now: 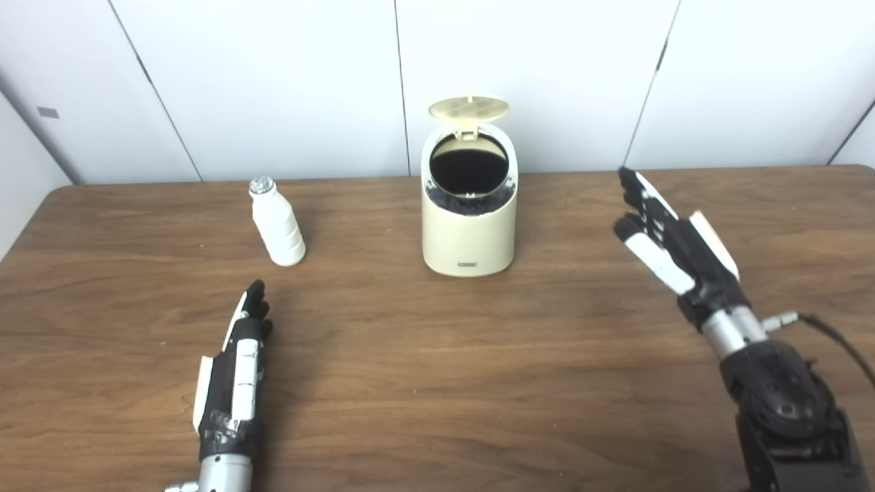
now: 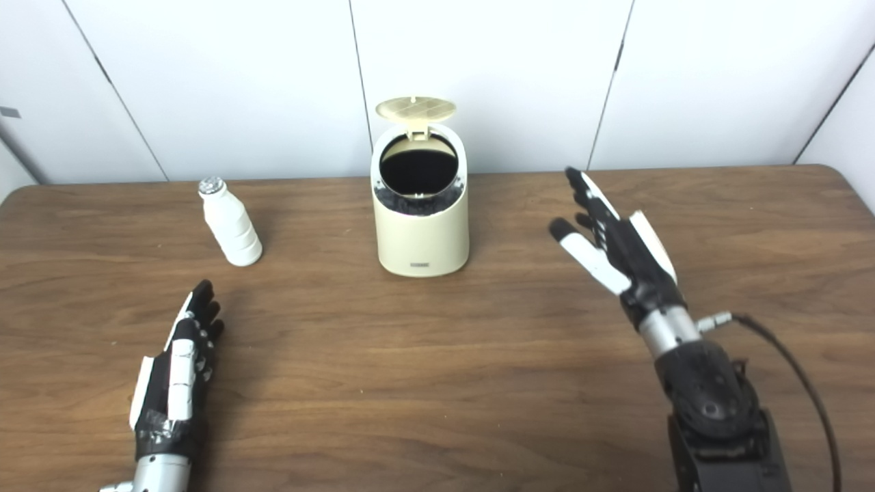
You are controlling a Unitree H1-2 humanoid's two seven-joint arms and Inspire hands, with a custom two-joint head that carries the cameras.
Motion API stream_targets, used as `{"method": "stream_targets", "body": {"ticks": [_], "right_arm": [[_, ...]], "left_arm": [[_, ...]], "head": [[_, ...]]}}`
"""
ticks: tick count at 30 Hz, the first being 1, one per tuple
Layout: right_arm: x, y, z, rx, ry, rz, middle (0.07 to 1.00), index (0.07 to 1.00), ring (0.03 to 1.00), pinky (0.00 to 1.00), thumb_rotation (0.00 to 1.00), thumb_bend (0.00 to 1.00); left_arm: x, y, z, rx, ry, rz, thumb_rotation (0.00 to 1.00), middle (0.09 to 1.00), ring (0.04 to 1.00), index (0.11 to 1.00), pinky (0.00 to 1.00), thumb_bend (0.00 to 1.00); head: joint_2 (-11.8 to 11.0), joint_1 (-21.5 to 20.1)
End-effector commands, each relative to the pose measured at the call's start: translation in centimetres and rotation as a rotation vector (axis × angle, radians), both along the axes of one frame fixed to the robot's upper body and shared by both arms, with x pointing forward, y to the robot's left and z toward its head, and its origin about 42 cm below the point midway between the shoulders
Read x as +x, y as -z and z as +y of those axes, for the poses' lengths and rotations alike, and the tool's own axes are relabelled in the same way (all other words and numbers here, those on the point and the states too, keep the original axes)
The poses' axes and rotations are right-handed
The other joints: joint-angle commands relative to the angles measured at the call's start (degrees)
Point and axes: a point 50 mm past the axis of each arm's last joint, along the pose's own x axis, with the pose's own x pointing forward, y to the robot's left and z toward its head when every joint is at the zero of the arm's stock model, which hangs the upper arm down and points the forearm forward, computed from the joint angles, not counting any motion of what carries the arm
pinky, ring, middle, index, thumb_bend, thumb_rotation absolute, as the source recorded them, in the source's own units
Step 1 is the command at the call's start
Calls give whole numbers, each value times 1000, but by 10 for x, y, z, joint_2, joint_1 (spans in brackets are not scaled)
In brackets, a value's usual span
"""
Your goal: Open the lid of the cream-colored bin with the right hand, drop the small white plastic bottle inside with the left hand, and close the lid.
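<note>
- Standing at centre frame on the wooden worktop [image 1: 437, 383], the cream-colored bin [image 1: 469, 232] has its lid [image 1: 469, 108] swung upright, exposing a dark interior.
- Small white plastic bottle [image 1: 277, 222]: upright, left of the bin and well apart from it, foil-capped.
- Left hand [image 1: 236, 369]: lower left of the frame, fingers extended and empty, near the bottle but not touching.
- Right hand [image 1: 673, 236]: right of the bin, fingers spread, holding nothing, clear of the lid.
</note>
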Motion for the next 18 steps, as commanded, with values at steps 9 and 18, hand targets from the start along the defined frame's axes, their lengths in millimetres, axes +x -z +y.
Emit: {"method": "stream_targets", "body": {"ticks": [9, 18], "right_arm": [[-23, 25, 5, 265, 67, -9, 998, 997, 1000, 1000, 986, 679], [-45, 46, 11, 340, 71, -15, 1000, 1000, 1000, 1000, 1000, 666]], "left_arm": [[-3, -4, 6, -2, -6, -7, 916, 1000, 994, 982, 1000, 633], [-4, -8, 8, -3, 0, -1, 918, 1000, 994, 984, 1000, 631]], "head": [[5, 0], [10, 6]]}}
